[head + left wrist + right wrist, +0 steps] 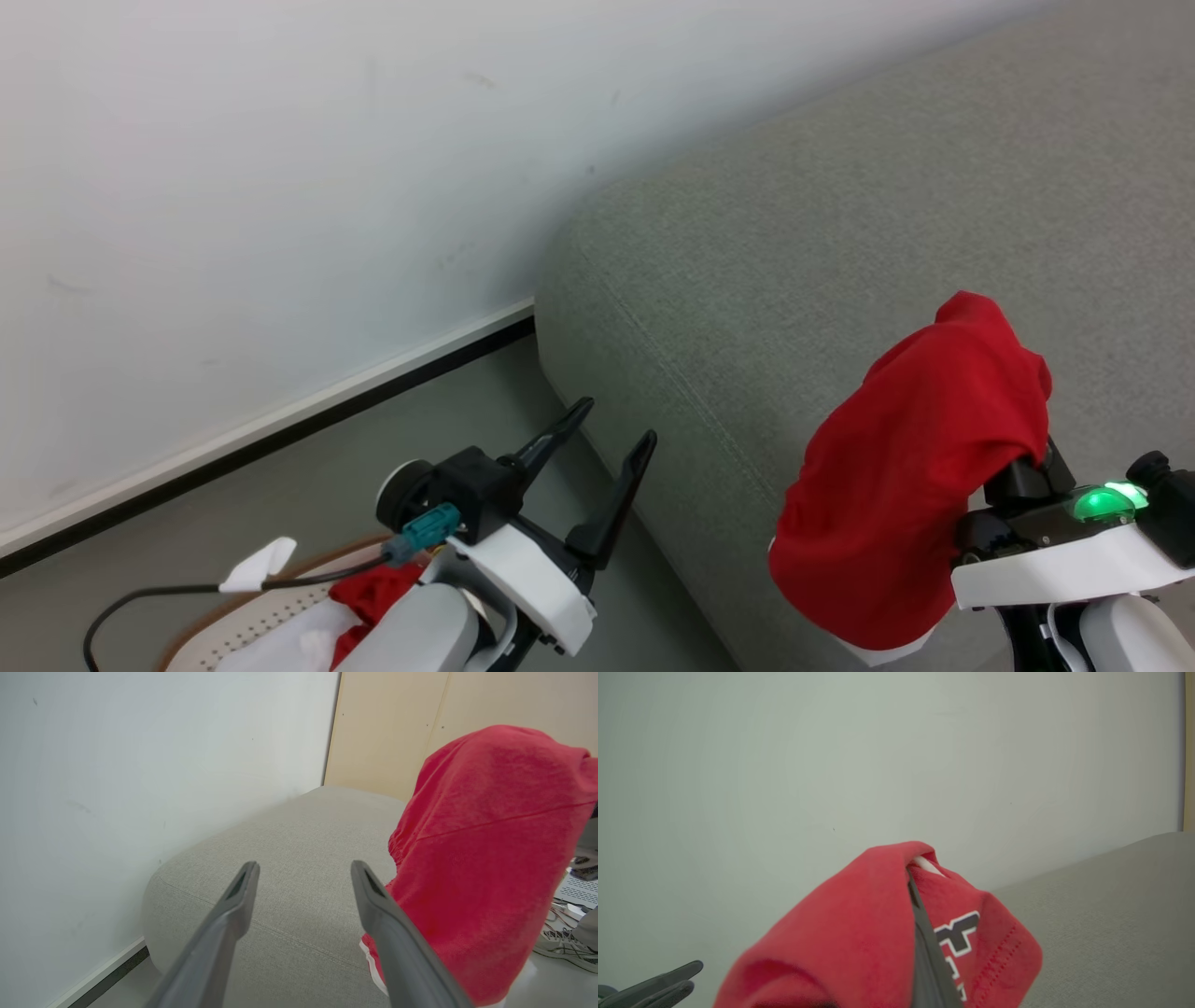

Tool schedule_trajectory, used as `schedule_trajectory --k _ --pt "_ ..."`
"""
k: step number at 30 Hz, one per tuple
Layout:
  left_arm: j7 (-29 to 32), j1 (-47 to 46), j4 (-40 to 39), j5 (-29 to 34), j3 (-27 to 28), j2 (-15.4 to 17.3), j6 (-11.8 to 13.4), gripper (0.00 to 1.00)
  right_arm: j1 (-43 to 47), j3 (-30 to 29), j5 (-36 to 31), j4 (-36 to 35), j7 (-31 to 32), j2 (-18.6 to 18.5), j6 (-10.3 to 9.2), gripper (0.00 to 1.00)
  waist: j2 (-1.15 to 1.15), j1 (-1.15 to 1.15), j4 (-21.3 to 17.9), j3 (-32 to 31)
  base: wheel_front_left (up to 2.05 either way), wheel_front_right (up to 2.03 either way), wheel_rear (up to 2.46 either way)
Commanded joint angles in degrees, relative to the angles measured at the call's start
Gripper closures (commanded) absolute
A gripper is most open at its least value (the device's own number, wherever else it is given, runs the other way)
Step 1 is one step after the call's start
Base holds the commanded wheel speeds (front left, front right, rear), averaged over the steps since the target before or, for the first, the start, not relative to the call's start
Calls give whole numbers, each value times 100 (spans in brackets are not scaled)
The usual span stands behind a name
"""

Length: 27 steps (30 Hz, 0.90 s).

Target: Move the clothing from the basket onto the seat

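A red garment [910,467] with a white hem hangs from my right gripper [912,882], above the front edge of the grey seat [840,233]. The cloth drapes over the shut fingers [927,938], and a dark-and-white emblem [957,933] shows beside them. My left gripper [616,422] stands open and holds nothing, over the floor just left of the seat's corner. Below it, at the lower left, lies the cream basket [233,621] with more red clothing [373,590] and white cloth [280,646] inside. From the left wrist, the red garment [486,858] hangs to the right of the open left gripper [303,868].
A white wall [233,187] with a dark skirting strip runs behind the seat and the basket. A black cable [140,597] lies over the basket's rim. A person's shoe [560,947] rests on the floor beyond the garment, and beige panels [397,728] stand behind the seat.
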Motion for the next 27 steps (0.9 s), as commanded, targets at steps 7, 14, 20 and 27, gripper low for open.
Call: schedule_trajectory --k 7,14,20,27 --pt "-2 -148 -1 86 -86 32 -32 0 129 -162 -111 -166 3 19 -12 100 0 0 -151 181 0 0 0" --pt "-2 -220 -52 117 -157 110 -34 0 -114 -286 -42 -115 3 -2 -12 100 0 0 -82 375 0 0 0" --pt "15 -471 -197 173 -293 335 -36 0 -762 -553 202 83 3 -126 -12 100 0 0 169 991 0 0 0" --pt "81 -859 -587 194 -596 769 -30 0 -1744 -1042 454 549 4 -414 -12 100 0 0 553 1874 0 0 0"
